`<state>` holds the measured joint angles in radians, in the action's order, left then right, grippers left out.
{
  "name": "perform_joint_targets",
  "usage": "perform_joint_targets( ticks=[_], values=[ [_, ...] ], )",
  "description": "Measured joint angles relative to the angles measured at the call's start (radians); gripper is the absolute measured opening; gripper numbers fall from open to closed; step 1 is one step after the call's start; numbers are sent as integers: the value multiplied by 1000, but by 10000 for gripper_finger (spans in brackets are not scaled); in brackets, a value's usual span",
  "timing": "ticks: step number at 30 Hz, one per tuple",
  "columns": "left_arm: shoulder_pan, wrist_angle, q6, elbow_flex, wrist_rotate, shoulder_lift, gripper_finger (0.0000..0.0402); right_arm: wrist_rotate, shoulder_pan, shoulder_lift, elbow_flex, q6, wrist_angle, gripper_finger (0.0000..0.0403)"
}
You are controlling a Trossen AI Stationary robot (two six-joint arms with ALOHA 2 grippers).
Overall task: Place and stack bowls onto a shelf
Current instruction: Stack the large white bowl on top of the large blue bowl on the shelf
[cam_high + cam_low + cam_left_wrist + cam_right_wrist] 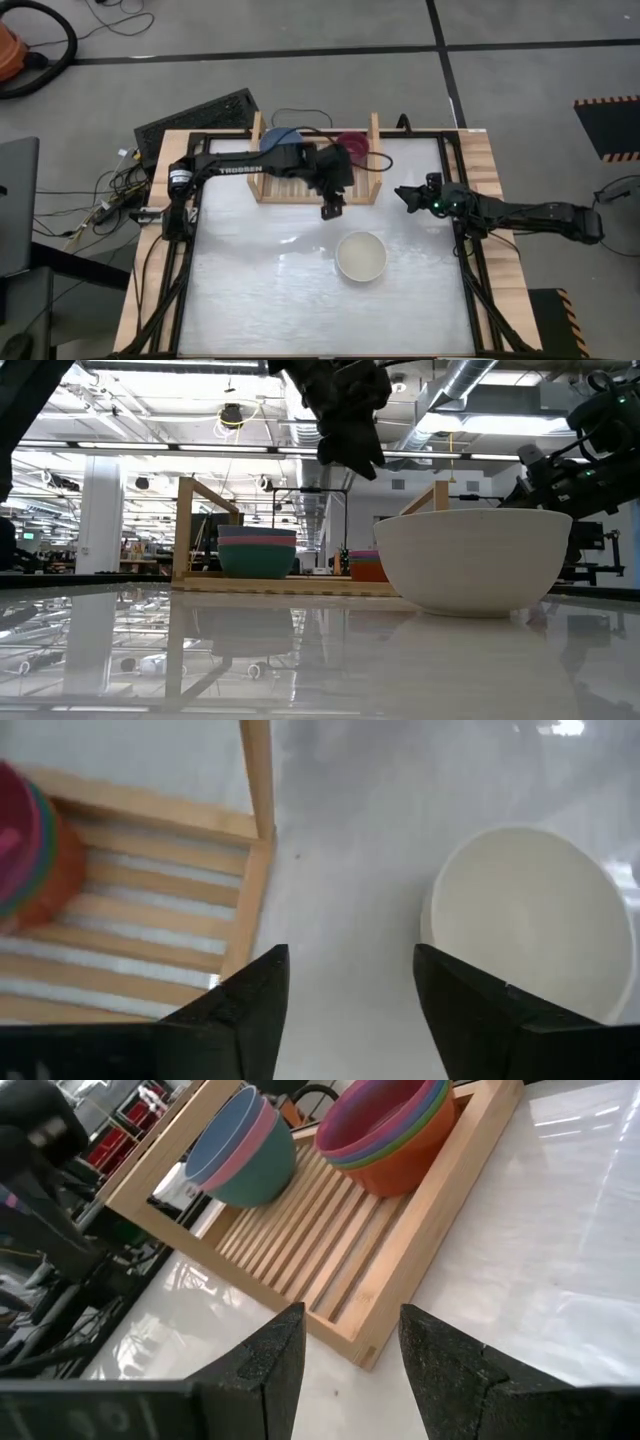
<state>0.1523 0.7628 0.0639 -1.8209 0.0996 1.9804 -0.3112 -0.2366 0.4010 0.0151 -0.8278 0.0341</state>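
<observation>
Shelf (316,190) holds two stacks: blue-on-pink-on-teal bowls (243,1150) at one end, magenta-on-green-on-orange bowls (392,1130) at the other, middle slats bare. White bowl (361,256) upright on table (250,290), empty. Left gripper (332,209) above shelf's front edge, fingers apart, holding nothing. Right gripper (408,197) near shelf's end, fingers apart.

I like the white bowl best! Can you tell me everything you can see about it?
The cream-white bowl is round, plain and smooth, and looks like plastic. It stands upright and empty on the white table, by itself, in front of the wooden shelf and not touching it. Nothing holds it: the left gripper hangs above the table between shelf and bowl, with its fingers apart.
</observation>
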Motion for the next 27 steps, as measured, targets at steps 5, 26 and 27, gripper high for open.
perform_joint_targets(
  ticks=[5, 26, 27],
  values=[
    [-48, -111, 141, 74, -22, 2, 202, 0, 24, 0, 0, 1, 0, 189],
    [-154, -367, 279, 199, -113, 103, 202, 0, 83, 30, 0, -9, 0, 189],
    [-155, -357, 283, 200, -117, 108, 202, 0, 86, 31, 0, -10, 0, 189]
  ],
)
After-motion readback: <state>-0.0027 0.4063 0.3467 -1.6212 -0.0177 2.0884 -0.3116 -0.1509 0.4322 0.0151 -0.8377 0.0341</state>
